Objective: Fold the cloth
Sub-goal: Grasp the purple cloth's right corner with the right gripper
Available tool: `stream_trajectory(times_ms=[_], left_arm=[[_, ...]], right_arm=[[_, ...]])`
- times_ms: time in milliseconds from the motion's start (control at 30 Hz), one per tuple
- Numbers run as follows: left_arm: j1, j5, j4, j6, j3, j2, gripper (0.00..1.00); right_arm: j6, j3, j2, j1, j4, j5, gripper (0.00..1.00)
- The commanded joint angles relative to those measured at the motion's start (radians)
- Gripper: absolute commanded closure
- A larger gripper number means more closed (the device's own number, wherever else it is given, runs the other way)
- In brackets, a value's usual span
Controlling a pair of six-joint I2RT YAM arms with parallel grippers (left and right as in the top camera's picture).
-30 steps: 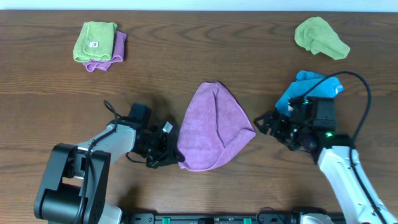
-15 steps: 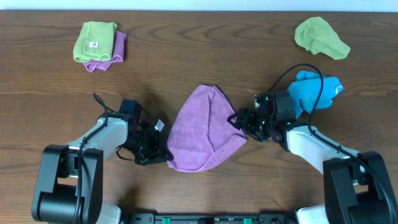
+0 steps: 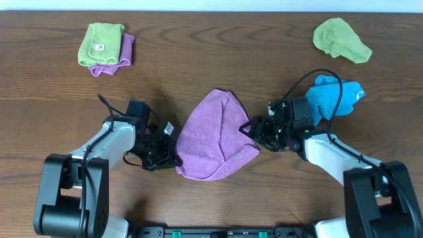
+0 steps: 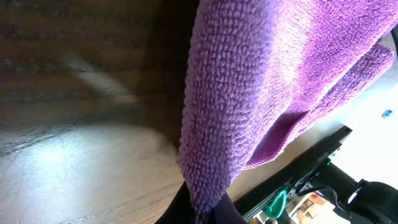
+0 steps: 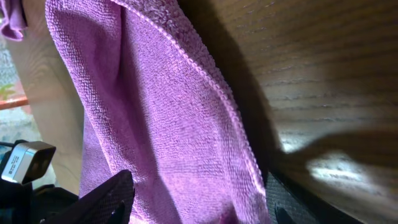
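Left tool (image 3: 168,153) sits at the near-left edge of the cloth (image 3: 215,135), clamped tight on a pinch of hem. The cloth lies bunched mid-desk (image 3: 211,59). Right tool (image 3: 254,130) is at the cloth's right edge with a finger on either side of a fold; cannot tell whether it grips. A blue cloth (image 3: 334,96) lies right of the cloth, and lime-green cloths lie farther back, far left (image 3: 102,43) and far right (image 3: 340,38).

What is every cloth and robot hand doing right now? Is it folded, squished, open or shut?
purple cloth: rumpled, loosely doubled over, not neatly folded.
left gripper: shut on the purple cloth's left edge.
right gripper: open, the purple cloth's right edge between its fingers.
blue cloth: crumpled in a heap.
far-right green cloth: crumpled.
far-left green cloth: folded, lying on a second purple cloth.
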Motion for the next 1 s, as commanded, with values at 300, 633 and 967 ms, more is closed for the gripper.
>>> stream_trajectory(times_ms=[300, 633, 967], left_arm=[[0.005, -0.014, -0.004, 0.021, 0.016, -0.011, 0.94], [0.005, -0.014, -0.002, 0.021, 0.016, -0.011, 0.94], [0.005, -0.014, -0.003, 0.021, 0.016, -0.011, 0.94]], right_arm=[[-0.051, 0.111, -0.098, 0.011, -0.118, 0.071, 0.28], [-0.051, 0.110, -0.084, 0.060, -0.212, 0.070, 0.27], [-0.051, 0.108, -0.074, 0.127, -0.245, 0.158, 0.27]])
